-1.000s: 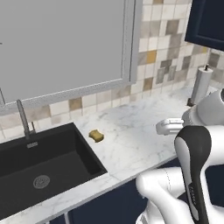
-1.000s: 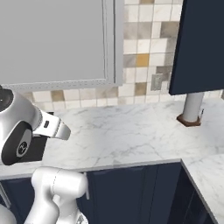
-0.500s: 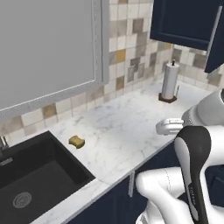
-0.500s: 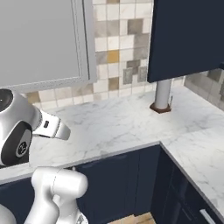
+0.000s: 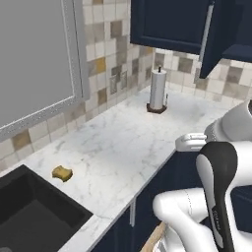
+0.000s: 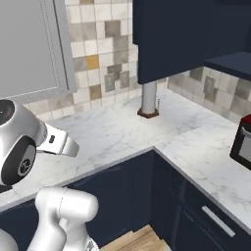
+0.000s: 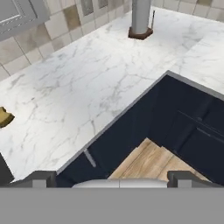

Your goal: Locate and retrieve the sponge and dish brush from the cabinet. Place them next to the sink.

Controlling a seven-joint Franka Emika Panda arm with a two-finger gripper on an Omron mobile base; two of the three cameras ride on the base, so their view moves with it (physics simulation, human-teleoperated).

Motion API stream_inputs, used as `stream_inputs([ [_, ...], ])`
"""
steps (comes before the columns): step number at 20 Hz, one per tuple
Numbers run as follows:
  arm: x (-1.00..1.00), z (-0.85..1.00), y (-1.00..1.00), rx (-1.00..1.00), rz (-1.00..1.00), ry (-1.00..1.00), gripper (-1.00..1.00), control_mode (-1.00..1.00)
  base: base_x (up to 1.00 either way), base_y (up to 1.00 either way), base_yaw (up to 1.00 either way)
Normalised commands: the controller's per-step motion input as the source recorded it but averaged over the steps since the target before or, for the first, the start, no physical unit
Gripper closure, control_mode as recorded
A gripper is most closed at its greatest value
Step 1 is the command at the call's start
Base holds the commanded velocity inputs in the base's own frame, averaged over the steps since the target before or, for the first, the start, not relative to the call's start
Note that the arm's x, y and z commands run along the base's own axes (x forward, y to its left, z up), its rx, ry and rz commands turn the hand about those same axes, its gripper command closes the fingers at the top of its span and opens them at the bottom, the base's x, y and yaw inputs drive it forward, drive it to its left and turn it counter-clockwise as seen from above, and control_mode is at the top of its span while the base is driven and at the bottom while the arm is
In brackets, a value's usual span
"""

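The mustard-yellow sponge (image 5: 62, 172) lies on the marble counter just right of the black sink (image 5: 29, 216); in the hand view the sponge (image 7: 4, 117) sits at the left edge. The navy cabinet (image 5: 170, 22) hangs at the upper right, one door (image 5: 219, 34) swung open with its silver bar handle showing, and the cabinet (image 6: 196, 34) also hangs above the corner. My gripper (image 7: 113, 178) is open with nothing between its fingers. It looks down past the counter's front edge, well away from the sponge. The dish brush is out of view.
A paper towel roll (image 5: 158, 91) stands on its holder near the tiled wall under the cabinet. The counter (image 6: 196, 142) turns a corner to the right, where a red and black appliance (image 6: 242, 142) sits. Navy lower cabinets and wood floor (image 7: 148, 162) lie below.
The whole picture has shifted: the base has turned right, so the sink slid off to the left and the paper towel and navy cabinet shifted left too. The gripper stays open.
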Motion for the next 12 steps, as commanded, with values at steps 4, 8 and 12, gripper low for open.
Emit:
stream_inputs([
  [4, 0.00, 0.00, 0.00, 0.00, 0.00, 0.00, -1.00, 1.00, 0.07, 0.00, -0.43],
  [8, 0.00, 0.00, 0.00, 0.00, 0.00, 0.00, -1.00, 1.00, 0.07, 0.00, -0.43],
  [12, 0.00, 0.00, 0.00, 0.00, 0.00, 0.00, -1.00, 1.00, 0.07, 0.00, -0.43],
])
